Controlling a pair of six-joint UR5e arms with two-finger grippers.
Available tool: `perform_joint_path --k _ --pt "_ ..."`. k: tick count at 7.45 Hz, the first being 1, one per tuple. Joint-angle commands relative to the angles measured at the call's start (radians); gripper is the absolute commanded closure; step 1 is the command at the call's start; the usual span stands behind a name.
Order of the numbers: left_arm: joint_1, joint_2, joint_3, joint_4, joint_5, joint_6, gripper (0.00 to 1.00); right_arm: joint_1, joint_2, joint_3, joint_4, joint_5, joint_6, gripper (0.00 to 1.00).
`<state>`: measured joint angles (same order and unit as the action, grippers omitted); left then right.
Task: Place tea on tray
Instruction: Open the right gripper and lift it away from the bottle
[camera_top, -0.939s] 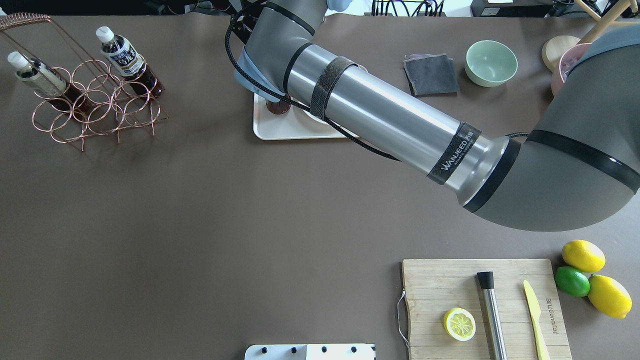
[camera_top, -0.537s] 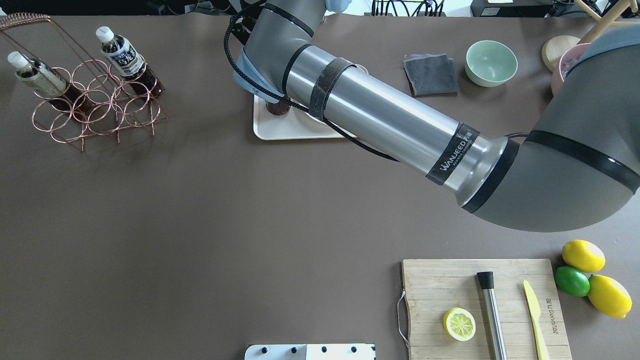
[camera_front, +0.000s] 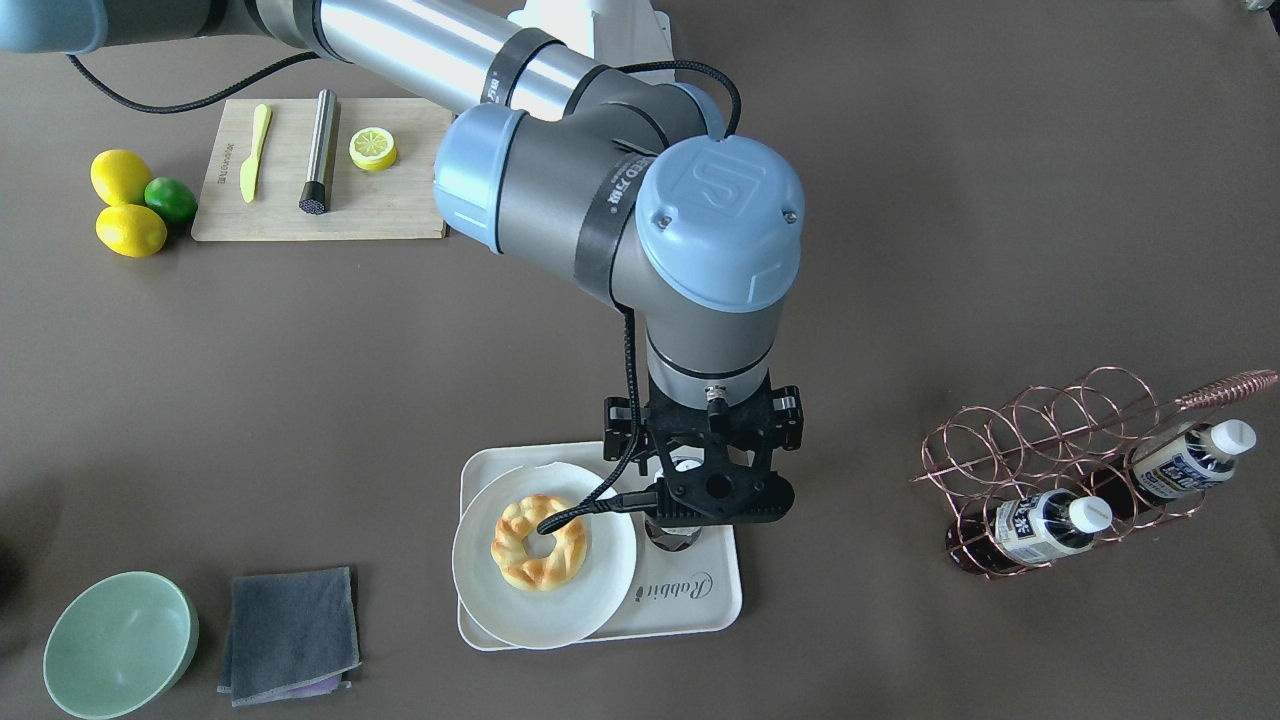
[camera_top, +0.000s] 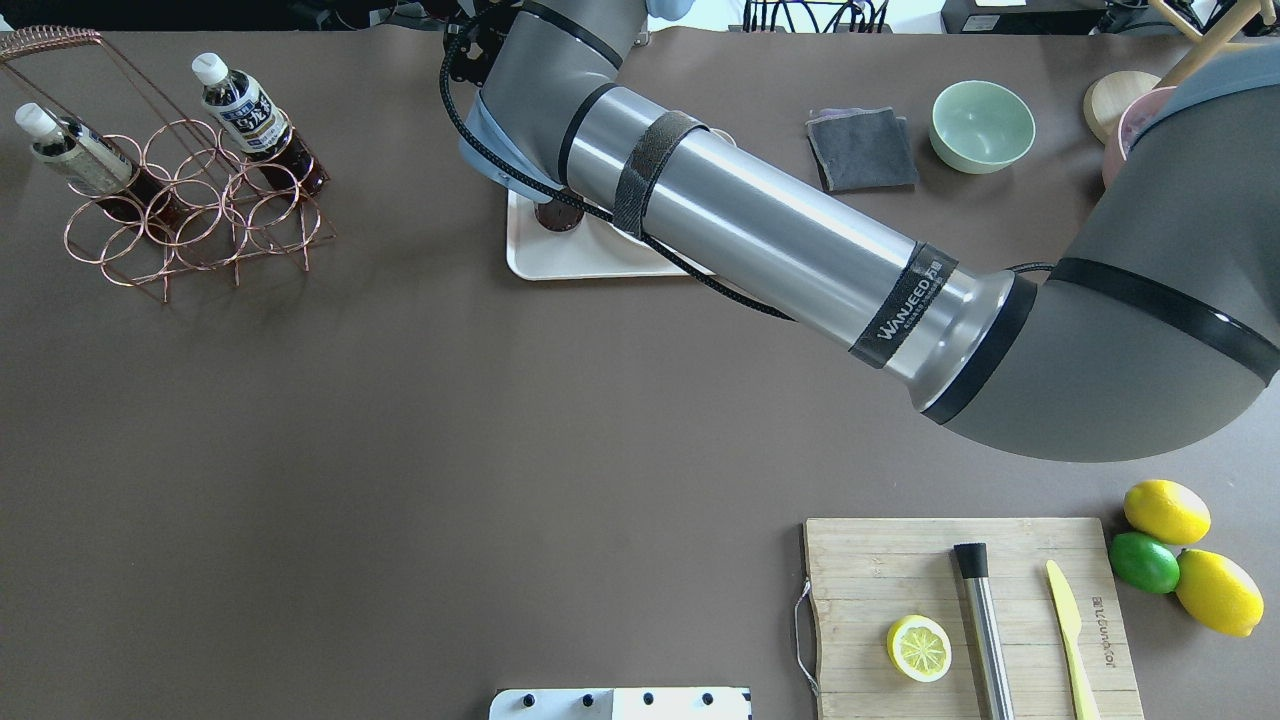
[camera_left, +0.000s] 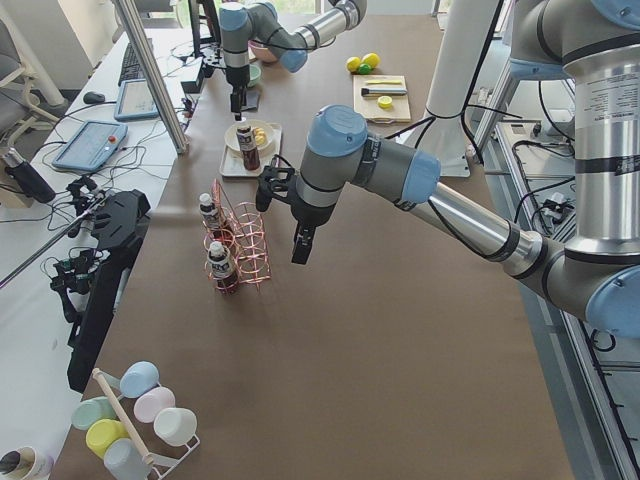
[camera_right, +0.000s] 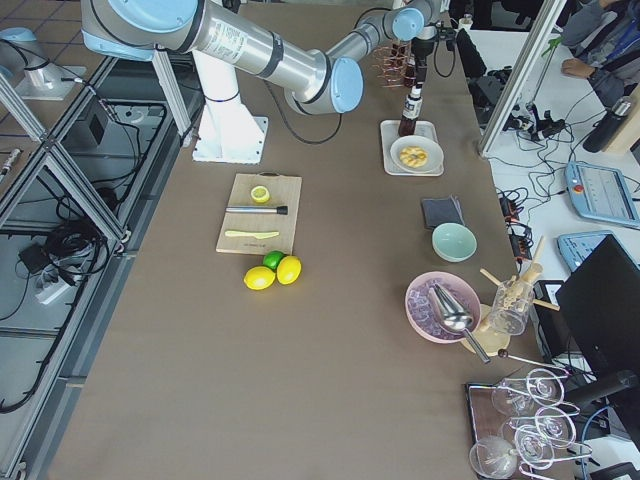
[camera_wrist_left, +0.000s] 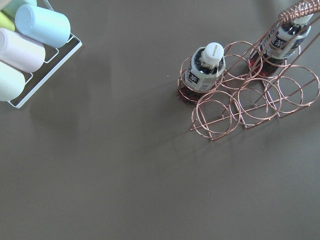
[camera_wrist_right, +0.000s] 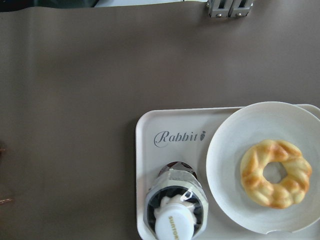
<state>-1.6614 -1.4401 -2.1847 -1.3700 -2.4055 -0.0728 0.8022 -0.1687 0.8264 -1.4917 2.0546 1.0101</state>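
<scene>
One tea bottle (camera_wrist_right: 176, 210) stands upright on the off-white "Rabbit" tray (camera_wrist_right: 150, 150), beside a round plate. In the front view it (camera_front: 672, 535) is mostly hidden under my right gripper (camera_front: 703, 495), which hangs straight above its cap. The fingers are hidden, so I cannot tell whether they are open or shut. In the overhead view only the bottle's dark base (camera_top: 557, 213) and the tray's near edge (camera_top: 560, 262) show past the arm. My left gripper (camera_left: 300, 250) hovers above the table beside the copper rack; I cannot tell its state.
A copper wire rack (camera_front: 1060, 440) holds two more tea bottles (camera_front: 1045, 525) (camera_front: 1185, 455). A white plate (camera_front: 545, 615) with a ring pastry (camera_front: 538, 542) overlaps the tray. A grey cloth (camera_front: 290, 620) and a green bowl (camera_front: 120, 645) lie nearby. A cutting board (camera_top: 900, 570), lemons and a lime sit near the robot.
The right arm's wrist end has risen a little over the tray. The bottle base stays in place on the tray.
</scene>
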Motion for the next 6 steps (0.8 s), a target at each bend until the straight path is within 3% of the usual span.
perform_joint_path --k 1,2,4,5,6 --pt "-0.001 0.01 0.002 -0.006 0.005 0.001 0.03 0.124 -0.203 0.356 -0.2 0.094 -0.218 0.0" --pt "0.0 0.01 0.011 -0.006 0.008 0.002 0.03 0.205 -0.321 0.466 -0.223 0.16 -0.329 0.0" --pt "0.006 0.003 0.028 -0.003 0.043 0.021 0.03 0.338 -0.499 0.578 -0.268 0.211 -0.569 0.0" --pt "0.008 -0.008 0.042 -0.001 0.045 0.021 0.03 0.429 -0.623 0.624 -0.268 0.293 -0.713 0.0" --pt "0.009 -0.008 0.046 0.0 0.045 0.019 0.03 0.516 -0.776 0.71 -0.268 0.303 -0.798 0.0"
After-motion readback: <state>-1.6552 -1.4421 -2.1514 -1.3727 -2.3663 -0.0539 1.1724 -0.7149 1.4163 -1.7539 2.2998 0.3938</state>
